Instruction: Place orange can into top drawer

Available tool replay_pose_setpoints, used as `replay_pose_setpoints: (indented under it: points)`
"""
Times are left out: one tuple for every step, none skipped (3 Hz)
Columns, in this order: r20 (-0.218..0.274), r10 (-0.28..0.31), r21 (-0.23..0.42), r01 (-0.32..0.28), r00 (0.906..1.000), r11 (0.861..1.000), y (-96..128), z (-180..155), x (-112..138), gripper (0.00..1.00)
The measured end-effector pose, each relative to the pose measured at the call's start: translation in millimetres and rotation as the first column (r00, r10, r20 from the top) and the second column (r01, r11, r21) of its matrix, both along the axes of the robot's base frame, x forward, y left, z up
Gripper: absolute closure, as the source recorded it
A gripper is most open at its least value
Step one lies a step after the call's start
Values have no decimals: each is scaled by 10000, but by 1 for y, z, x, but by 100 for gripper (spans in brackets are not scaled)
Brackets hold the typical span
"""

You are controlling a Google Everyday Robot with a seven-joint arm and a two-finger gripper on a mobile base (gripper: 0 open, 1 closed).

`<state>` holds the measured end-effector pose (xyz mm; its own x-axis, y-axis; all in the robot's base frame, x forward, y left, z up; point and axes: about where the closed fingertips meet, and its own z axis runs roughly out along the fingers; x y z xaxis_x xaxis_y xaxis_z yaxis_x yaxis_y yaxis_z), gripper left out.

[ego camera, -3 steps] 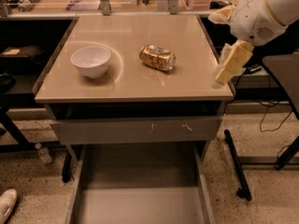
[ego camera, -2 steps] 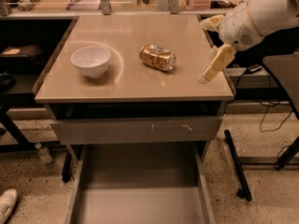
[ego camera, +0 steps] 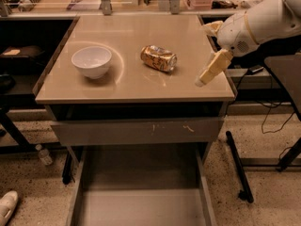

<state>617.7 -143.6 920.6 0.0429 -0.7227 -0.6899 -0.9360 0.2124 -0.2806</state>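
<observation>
The orange can [ego camera: 159,58] lies on its side near the middle of the beige cabinet top [ego camera: 136,86], shiny orange-gold with pale markings. My gripper [ego camera: 208,73] hangs from the white arm [ego camera: 256,22] over the right edge of the top, pointing down and left. It is about a can's length to the right of the can and does not touch it. The lower drawer [ego camera: 141,199] is pulled out below the cabinet front, a wide grey tray with a bare floor and low side walls.
A white bowl [ego camera: 91,61] stands on the left of the top. A closed grey drawer front [ego camera: 136,131] sits under the top. Dark table legs [ego camera: 240,168] stand to the right, and a shoe [ego camera: 7,206] and a bottle [ego camera: 43,154] are on the floor at the left.
My gripper has moved left and slightly down, from beside the cabinet's right side to over its right edge, closer to the can. The can and bowl have not moved.
</observation>
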Motion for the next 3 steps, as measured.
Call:
replay_pose_setpoints:
  points:
    - [-275,-400,910,423,9988,9950,15,-25,30,0]
    - [-927,-900,1763,1053,9916,9787,26,-42,60,0]
    - [-1327,-1202,2062,1460,9838,9676,34,-50,80,0]
